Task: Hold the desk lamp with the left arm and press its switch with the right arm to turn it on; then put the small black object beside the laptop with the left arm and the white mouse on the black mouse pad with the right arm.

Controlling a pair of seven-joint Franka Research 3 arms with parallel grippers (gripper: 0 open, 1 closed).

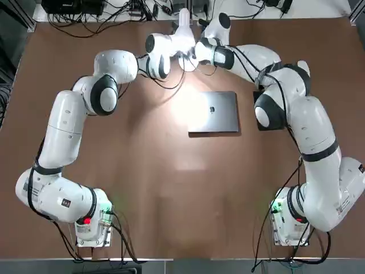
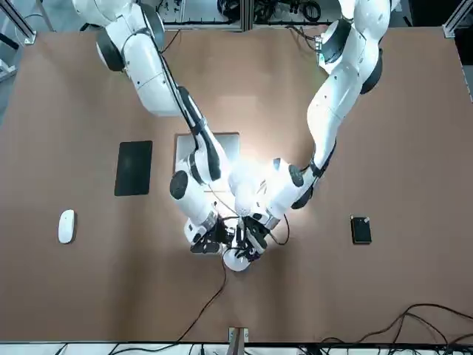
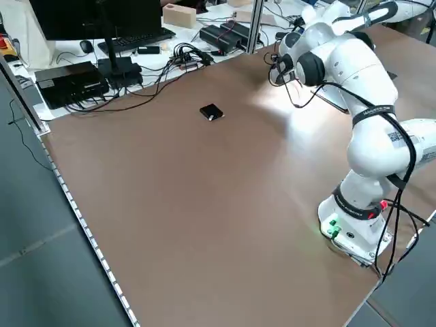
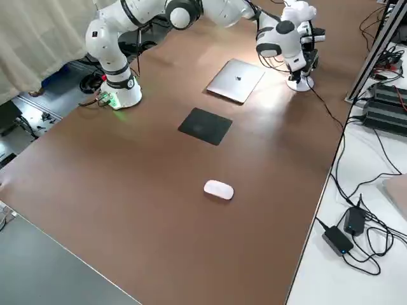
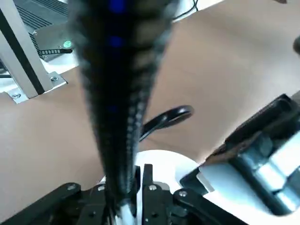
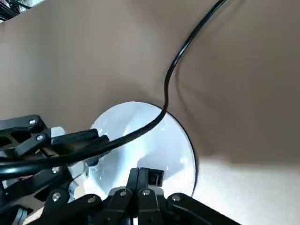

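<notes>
The desk lamp [image 2: 236, 260] stands at the table's far edge, and a pool of its light lies on the table beside the laptop [image 1: 214, 112]. My left gripper [image 5: 136, 180] is shut on the lamp's thin neck just above the round white base [image 6: 145, 140]. My right gripper [image 6: 142, 180] is shut, its tips down on the base at a small switch. The small black object [image 2: 361, 229] lies by itself on the left arm's side. On the right arm's side lie the white mouse [image 2: 66, 225] and the black mouse pad [image 2: 134, 168].
The lamp's dark cord [image 6: 187, 42] trails off over the far edge. Cables, power bricks and a keyboard [image 3: 129, 41] crowd the white bench beyond the table. A metal post [image 4: 372, 47] stands close to the lamp.
</notes>
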